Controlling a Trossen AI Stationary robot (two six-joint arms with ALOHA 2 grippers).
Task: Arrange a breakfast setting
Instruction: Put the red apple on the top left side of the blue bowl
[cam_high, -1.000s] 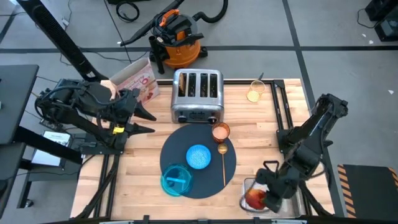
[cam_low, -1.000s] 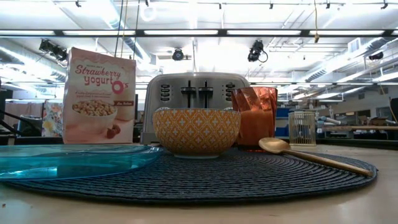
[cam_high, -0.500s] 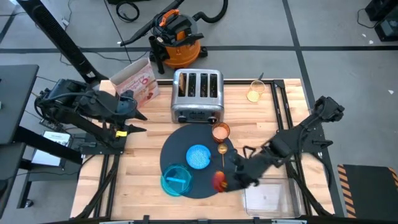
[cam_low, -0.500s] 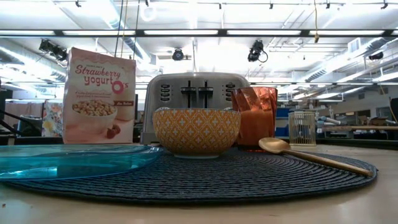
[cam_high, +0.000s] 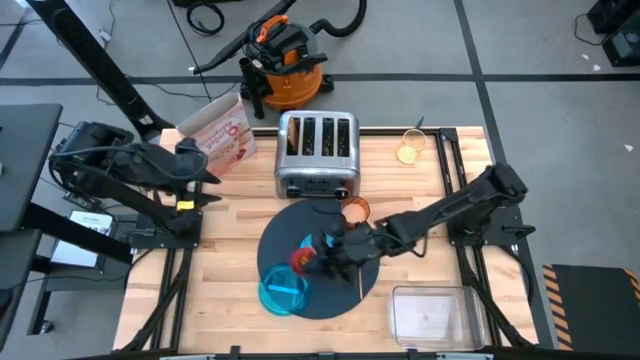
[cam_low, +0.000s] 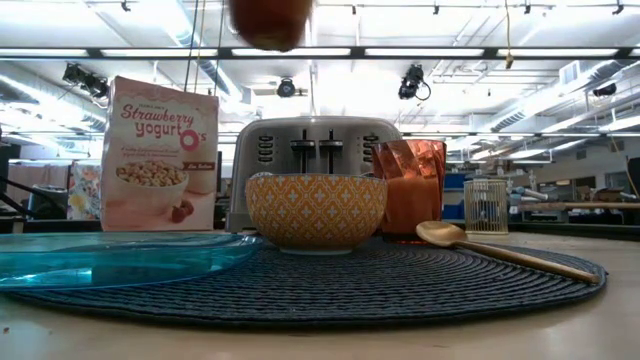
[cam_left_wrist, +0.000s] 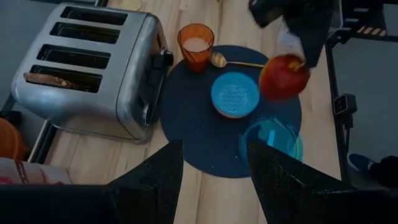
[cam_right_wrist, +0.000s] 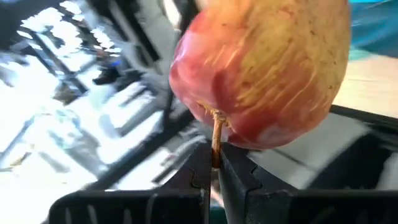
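On the wooden table:
Mat: laid centrally as base.
Plate: at mat's near-left edge.
Bowl: on mat's middle.
Right gripper: pinched on stem for carrying.
Apple: suspended above mat, between bowl and plate.
Left gripper: moving slowly above table's left side, fingers spread.

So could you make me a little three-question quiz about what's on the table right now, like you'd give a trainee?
1. True or false: the red apple is resting on the blue plate.
2. How does the right gripper hold the apple?
A. around its body
B. by the stem
C. from beneath
3. Fill in: the gold spoon lies on the ____, beside the copper cup.

Key
1. False: it is held in the air above the mat, near the blue bowl.
2. B, jaws shut on the stem.
3. mat
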